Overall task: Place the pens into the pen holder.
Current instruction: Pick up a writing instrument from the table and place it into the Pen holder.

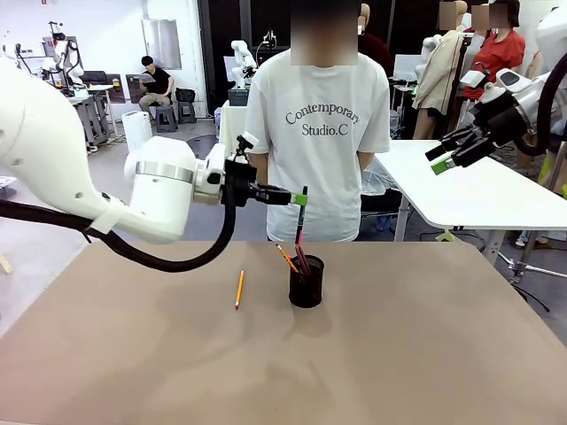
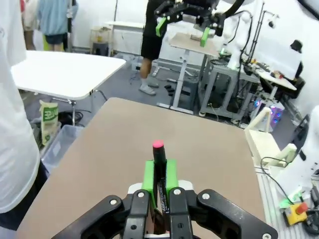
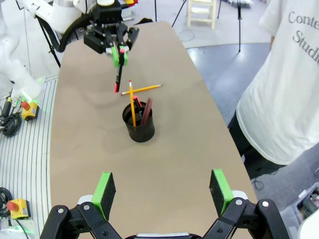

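The black mesh pen holder stands mid-table with an orange pencil and dark reddish pens leaning in it. My left gripper is shut on a black pen with a pinkish-red end, held nearly upright, pink end down, a little above the holder. A yellow-orange pencil lies flat on the table left of the holder. My right gripper hangs open and empty, high at the right.
A person in a white T-shirt stands at the far edge, just behind the holder. A white table stands beyond the right corner. The brown tabletop is bare around the holder and pencil.
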Controlling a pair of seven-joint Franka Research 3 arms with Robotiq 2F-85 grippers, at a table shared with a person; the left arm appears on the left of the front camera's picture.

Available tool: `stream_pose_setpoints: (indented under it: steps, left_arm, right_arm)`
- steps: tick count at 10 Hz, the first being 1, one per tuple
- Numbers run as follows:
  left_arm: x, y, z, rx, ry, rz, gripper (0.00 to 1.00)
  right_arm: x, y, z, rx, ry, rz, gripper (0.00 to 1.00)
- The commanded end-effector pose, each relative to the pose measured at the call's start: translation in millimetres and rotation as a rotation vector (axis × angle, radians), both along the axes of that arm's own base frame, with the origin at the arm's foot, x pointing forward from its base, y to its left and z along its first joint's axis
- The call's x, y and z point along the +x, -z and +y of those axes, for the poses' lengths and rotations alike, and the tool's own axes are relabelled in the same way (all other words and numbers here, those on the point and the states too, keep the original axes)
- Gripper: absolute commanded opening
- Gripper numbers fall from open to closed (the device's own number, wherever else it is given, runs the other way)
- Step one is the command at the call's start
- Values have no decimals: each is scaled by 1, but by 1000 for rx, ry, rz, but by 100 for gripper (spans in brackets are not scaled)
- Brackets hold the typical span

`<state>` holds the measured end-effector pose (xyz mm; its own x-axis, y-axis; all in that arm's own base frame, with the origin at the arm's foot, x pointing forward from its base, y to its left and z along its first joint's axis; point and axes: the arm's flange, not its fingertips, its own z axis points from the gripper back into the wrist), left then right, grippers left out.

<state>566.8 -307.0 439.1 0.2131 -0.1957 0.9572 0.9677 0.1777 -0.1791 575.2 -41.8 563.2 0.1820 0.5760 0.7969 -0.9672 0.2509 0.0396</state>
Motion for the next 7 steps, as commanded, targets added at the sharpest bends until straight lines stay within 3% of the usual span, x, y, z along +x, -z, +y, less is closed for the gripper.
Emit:
stream_pose_setpoints:
  steps: [1, 2, 7]
  left_arm:
    - [-4, 18, -10, -5, -86, -130, 0]
    - [-5, 22, -14, -13, -81, -167, 0]
    - [-3, 51, -33, -25, -82, -129, 0]
  right_arm:
    - [-1, -3, 2, 3, 15, 4, 100]
    - [-1, -3, 2, 3, 15, 4, 100]
    - [-1, -3, 2, 3, 15, 4, 100]
